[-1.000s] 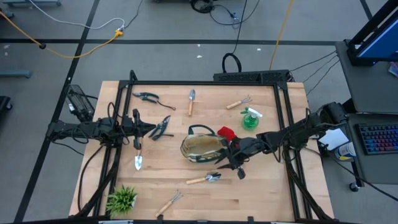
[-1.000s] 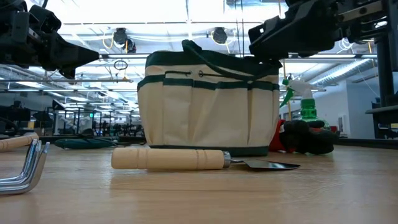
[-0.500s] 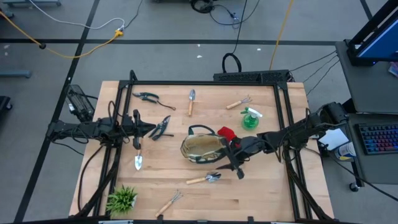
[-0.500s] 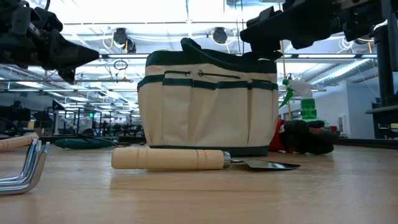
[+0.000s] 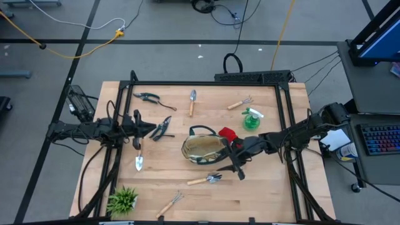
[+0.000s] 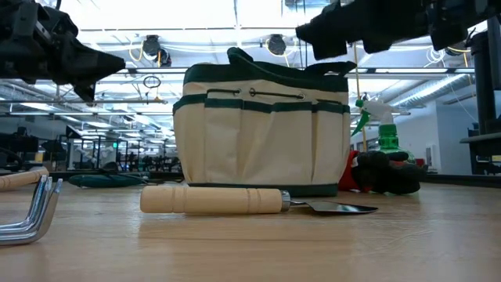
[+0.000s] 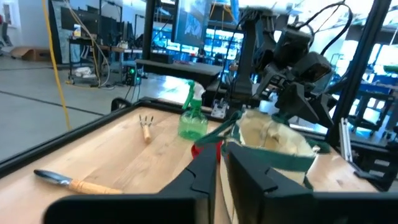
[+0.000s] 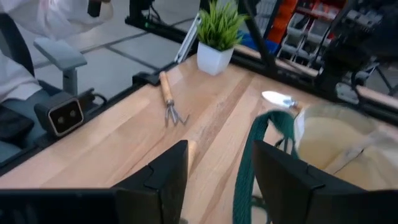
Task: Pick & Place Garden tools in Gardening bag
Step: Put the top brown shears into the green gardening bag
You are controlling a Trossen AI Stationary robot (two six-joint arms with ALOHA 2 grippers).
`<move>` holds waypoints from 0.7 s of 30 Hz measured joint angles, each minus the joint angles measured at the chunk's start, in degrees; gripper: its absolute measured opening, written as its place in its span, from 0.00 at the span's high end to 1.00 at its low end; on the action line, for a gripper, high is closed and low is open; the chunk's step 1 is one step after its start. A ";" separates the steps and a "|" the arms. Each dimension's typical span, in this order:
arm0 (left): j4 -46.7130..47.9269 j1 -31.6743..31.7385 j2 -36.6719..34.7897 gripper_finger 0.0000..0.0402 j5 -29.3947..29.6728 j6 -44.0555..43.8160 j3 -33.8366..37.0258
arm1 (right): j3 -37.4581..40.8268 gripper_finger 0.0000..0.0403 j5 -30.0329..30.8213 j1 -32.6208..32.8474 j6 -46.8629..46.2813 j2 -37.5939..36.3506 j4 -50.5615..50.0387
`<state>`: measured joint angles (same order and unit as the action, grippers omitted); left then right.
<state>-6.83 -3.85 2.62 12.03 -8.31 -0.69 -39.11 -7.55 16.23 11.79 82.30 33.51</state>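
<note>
1. Gardening bag (image 5: pixel 203 149) stands upright near the middle of the desk (image 5: pixel 262 194), its cream canvas mouth open and one dark green loop handle lying over the rim.
2. The right hand (image 5: pixel 232 161) hangs just above the bag's right edge; the right wrist view shows its two fingers (image 8: pixel 155 180) spread apart with nothing between them, a green bag handle just beyond them.
3. The left hand (image 5: pixel 152 127) hovers above the desk well to the left of the bag. In the left wrist view its fingers (image 7: pixel 202 180) stand close together with only a thin gap and nothing gripped.
4. Black-handled pruners (image 5: pixel 164 127) lie just beside the left hand's tips; a second pair (image 5: pixel 147 97) lies near the far left corner.
5. A wooden-handled trowel (image 5: pixel 205 180) lies just in front of the bag, another (image 5: pixel 139 156) to the bag's left, a third (image 5: pixel 192 102) at the far edge.
6. A green spray bottle (image 5: pixel 251 119) and red-and-black gloves (image 5: pixel 226 133) sit behind the bag's right side.
7. Small rakes lie far right (image 5: pixel 240 102) and near front (image 5: pixel 170 203).
</note>
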 joint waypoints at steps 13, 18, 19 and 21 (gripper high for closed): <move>-5.29 0.00 0.52 0.59 0.02 1.10 -1.13 | 0.00 0.56 0.17 0.00 4.09 0.00 2.37; -4.90 0.01 5.73 0.59 0.04 2.92 -4.58 | 0.00 0.56 0.20 0.00 4.11 0.00 2.34; -4.90 0.01 7.37 0.59 0.04 3.56 -5.53 | 0.00 0.56 0.20 0.00 4.11 0.00 2.37; -4.94 0.01 11.18 0.59 0.06 5.20 -7.72 | 0.00 0.56 0.20 0.00 4.11 0.00 2.36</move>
<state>-11.76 -3.84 13.79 12.09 -3.10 -8.41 -39.11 -7.35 16.23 15.90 82.30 35.87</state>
